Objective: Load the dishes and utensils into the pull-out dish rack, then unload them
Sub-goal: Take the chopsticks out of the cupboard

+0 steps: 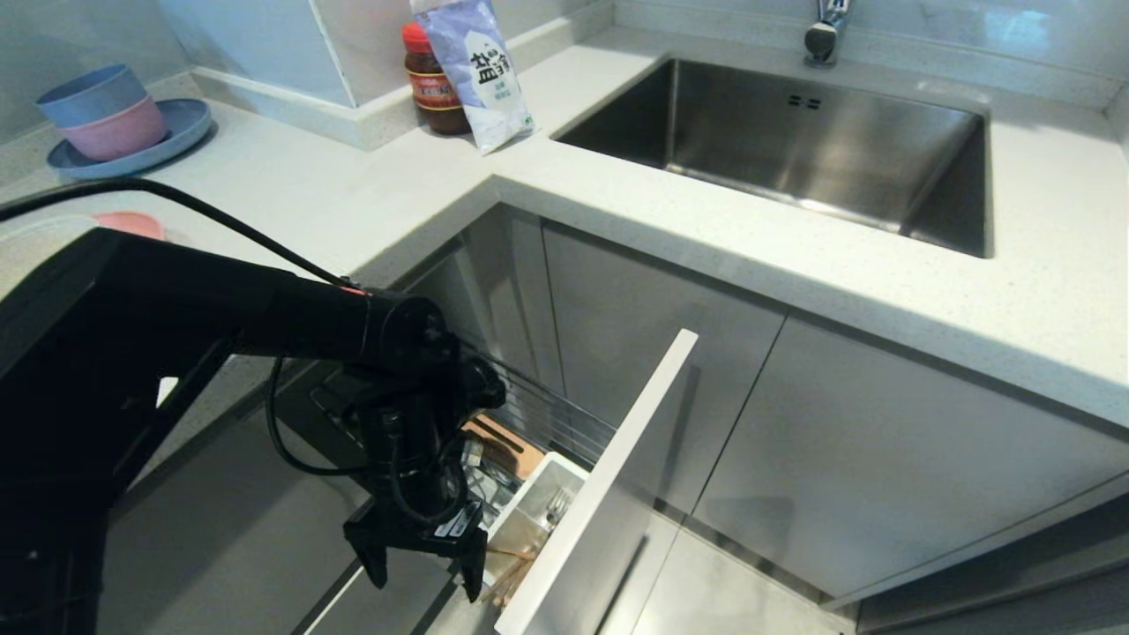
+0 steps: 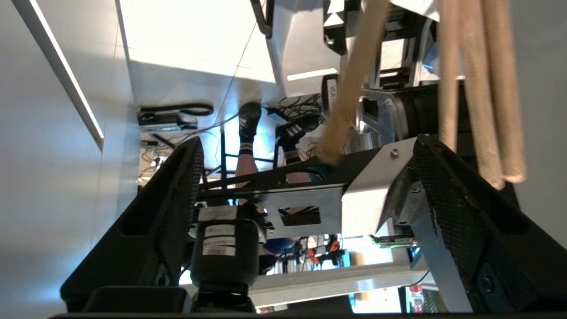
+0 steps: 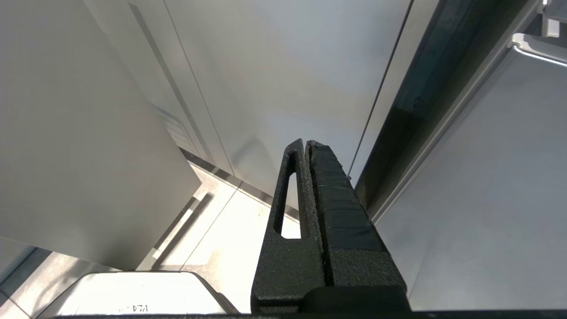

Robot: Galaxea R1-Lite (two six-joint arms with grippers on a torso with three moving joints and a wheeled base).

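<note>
- Your left gripper (image 1: 426, 562) hangs spread wide, holding nothing, just beside the pull-out dish rack (image 1: 564, 423)'s near corner.
- Chopsticks (image 1: 510, 578) and fork (image 1: 557, 504) stand in its cutlery cup (image 1: 538, 503).
- Right gripper (image 3: 308, 146): shut, beside the cabinet doors (image 3: 274, 79).

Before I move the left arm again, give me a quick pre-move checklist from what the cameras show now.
1. Left claw open, nothing between its fingers: ok.
2. Chopsticks free of the claw, lying beside one finger: ok.
3. Fork in the white cutlery cup: ok.
4. Pull-out dish rack drawn out: ok.
5. Pink plate on the counter, mostly hidden by the arm; bowl's place: cannot tell.
6. Right claw shut, parked by the cabinet fronts: ok.
</note>
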